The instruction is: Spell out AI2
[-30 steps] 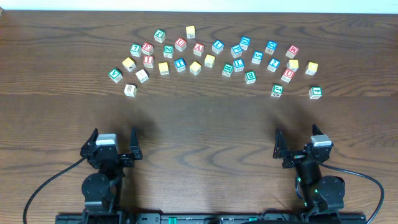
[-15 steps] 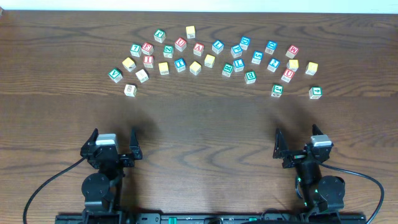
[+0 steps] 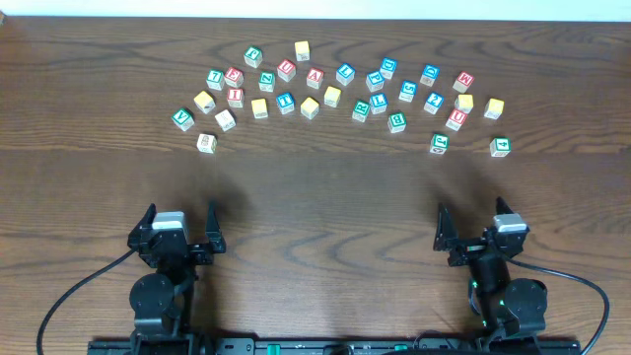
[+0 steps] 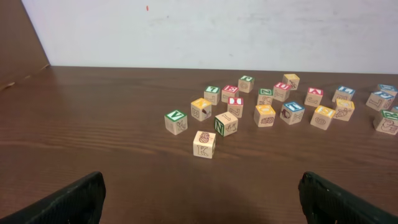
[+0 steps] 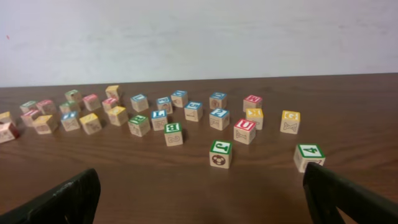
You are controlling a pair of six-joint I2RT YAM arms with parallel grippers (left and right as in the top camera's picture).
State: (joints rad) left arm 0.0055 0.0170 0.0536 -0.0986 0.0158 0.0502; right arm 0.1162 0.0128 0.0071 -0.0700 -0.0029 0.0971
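Observation:
Several lettered wooden blocks lie scattered across the far part of the dark wood table (image 3: 325,187). A red-topped A block (image 3: 315,76) sits near the middle of the group. A red-topped I block (image 3: 235,96) lies on the left and also shows in the left wrist view (image 4: 235,106). A blue-topped block (image 5: 218,118) seems to read 2, and shows in the overhead view (image 3: 433,102). My left gripper (image 3: 181,213) (image 4: 202,199) and my right gripper (image 3: 471,215) (image 5: 202,199) are both open and empty, near the front edge and far from the blocks.
A green 4 block (image 3: 500,146) and a green block with a ball picture (image 3: 439,143) lie nearest the right gripper. A K block (image 3: 206,143) and a green V block (image 3: 182,119) lie nearest the left gripper. A white wall runs behind the table.

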